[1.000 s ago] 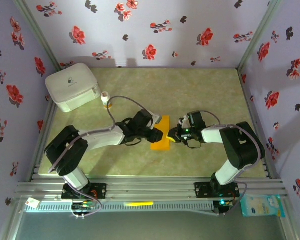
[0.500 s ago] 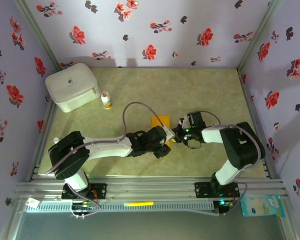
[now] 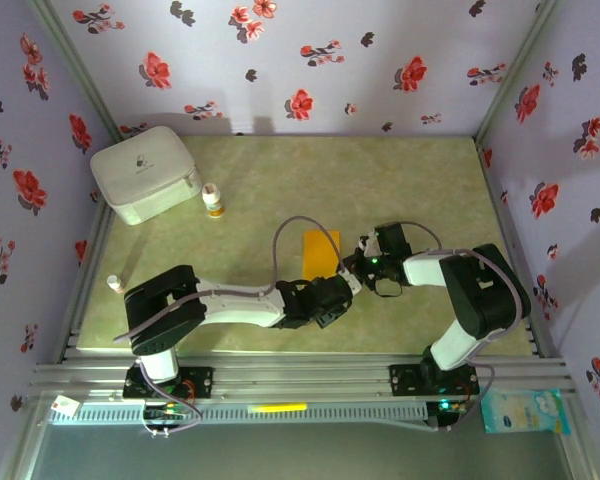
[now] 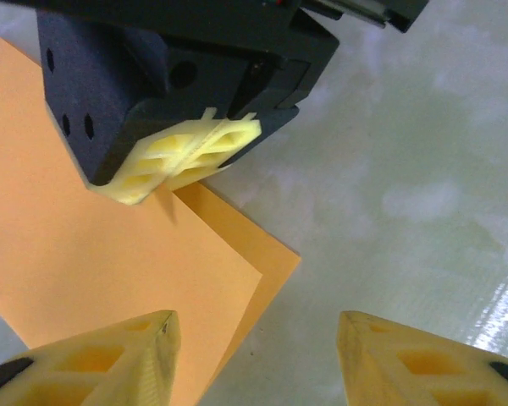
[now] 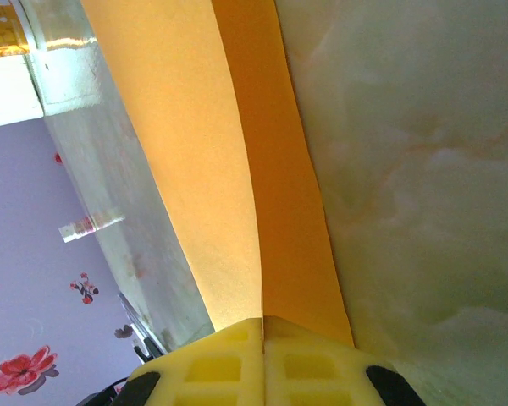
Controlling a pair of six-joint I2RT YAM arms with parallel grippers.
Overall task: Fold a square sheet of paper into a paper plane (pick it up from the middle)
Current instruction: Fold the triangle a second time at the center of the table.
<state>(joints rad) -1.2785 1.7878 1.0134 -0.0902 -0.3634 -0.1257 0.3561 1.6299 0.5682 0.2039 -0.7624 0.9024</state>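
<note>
Right tool (image 3: 354, 268): its yellow fingers are pressed together on the right edge of the orange paper sheet (image 3: 320, 250). In its own wrist view the tool (image 5: 262, 326) has both paper layers running down into the closed seam.
Left tool (image 3: 342, 288): its fingers stand moderately apart with nothing between them. From its own camera the tool (image 4: 254, 330) hangs over the paper's corner and bare table.
Paper: the sheet is folded to a two-layer rectangle and lies on the table (image 3: 280, 170) just ahead of both tools. The upper layer (image 5: 195, 144) sits slightly raised off the lower one.
Between the tools: the right tool's black body and yellow fingers (image 4: 182, 156) sit straight ahead of the left tool, with their tips at the paper (image 4: 110, 279) edge.
Around: a loop of grey cable (image 3: 300, 225) from the left arm arches beside the paper. A small bottle (image 3: 213, 200) and a white rounded box (image 3: 145, 172) stand well off behind the left tool. A tiny white item (image 3: 112, 283) sits at the table's left edge. Floral walls (image 3: 300, 60) close in three sides.
Hidden: the left arm's wrist covers the table just nearer than the paper from above, and the paper's near edge is hard to trace there.
Hard to make out: the objects in the upper left of the right wrist view are blurred.
</note>
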